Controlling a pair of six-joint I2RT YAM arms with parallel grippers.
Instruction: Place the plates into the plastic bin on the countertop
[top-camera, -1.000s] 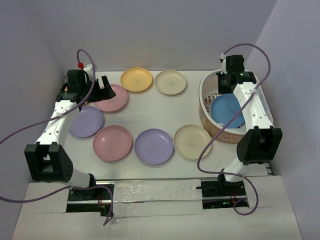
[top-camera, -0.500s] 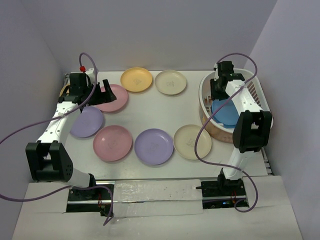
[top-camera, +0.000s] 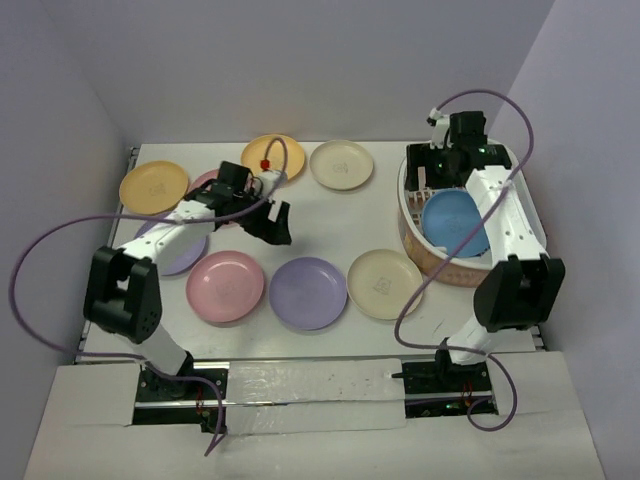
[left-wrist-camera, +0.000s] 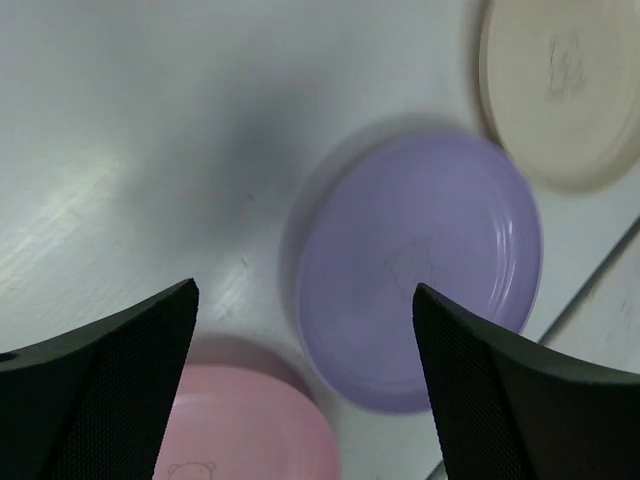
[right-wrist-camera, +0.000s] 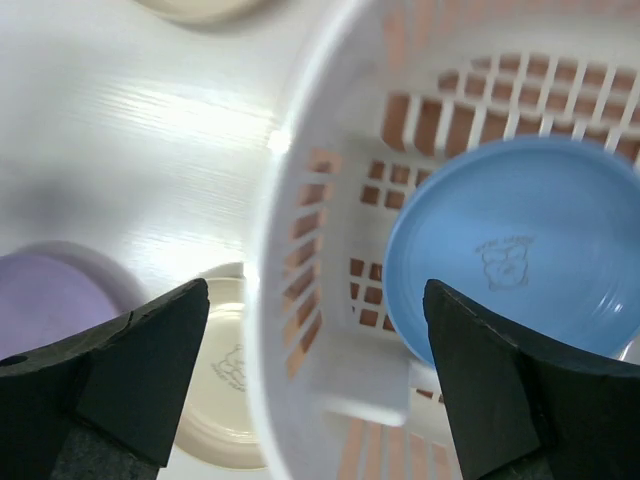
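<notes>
A blue plate (top-camera: 455, 222) lies inside the white bin (top-camera: 412, 205), possibly tilted against its wall; the view is too soft to be sure. The bin stands at the right side of the table (top-camera: 330, 225). In front, a cream plate (top-camera: 385, 283), a lavender plate (top-camera: 308, 292) and a pink plate (top-camera: 225, 286) sit in a row. A second cream plate (top-camera: 341, 164) and an orange plate (top-camera: 153, 186) lie farther back. The right pincer (right-wrist-camera: 312, 300) hangs wide open and empty over the bin's left rim. The left pincer (left-wrist-camera: 305, 300) is spread open, empty, above the lavender plate's edge.
</notes>
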